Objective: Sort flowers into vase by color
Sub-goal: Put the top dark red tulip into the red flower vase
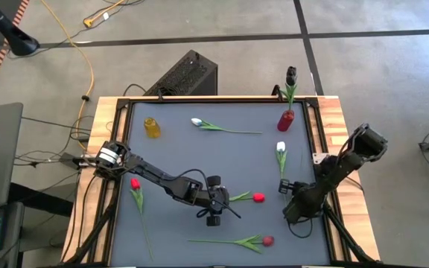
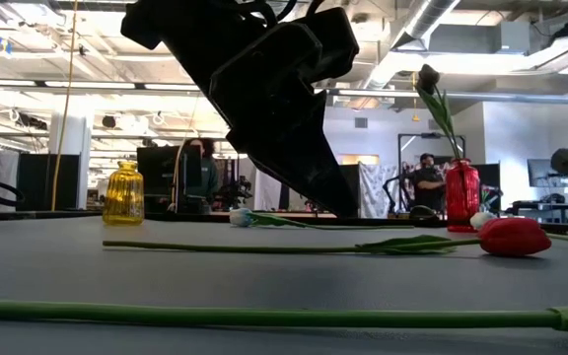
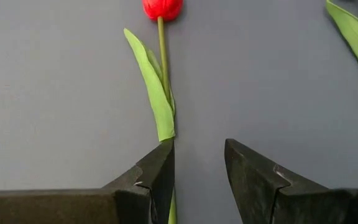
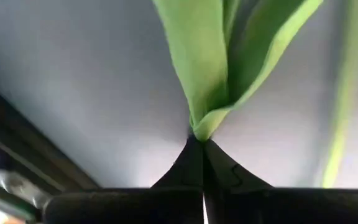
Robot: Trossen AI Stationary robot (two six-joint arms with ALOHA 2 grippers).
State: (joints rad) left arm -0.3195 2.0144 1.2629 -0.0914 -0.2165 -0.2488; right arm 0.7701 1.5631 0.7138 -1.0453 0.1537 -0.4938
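- Tulips lay scattered on the grey tabletop (image 1: 222,160); a red vase (image 1: 285,120) already held a dark tulip (image 1: 291,74).
- Left end effector (image 3: 199,180) hung released beside a red tulip (image 3: 162,9), its stem against one finger.
- Right end effector (image 4: 202,163) was clenched on a white tulip (image 1: 281,148); only its wrist view showed the pinched leaves.

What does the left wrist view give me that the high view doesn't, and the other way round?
Only the left wrist view shows the left claw open, with the stem of the red tulip running beside one finger rather than between the two. Only the high view shows the rest: the right claw at the white tulip, the red vase holding a dark tulip, the yellow vase and three more loose tulips. Both show that red tulip lying on the grey table.
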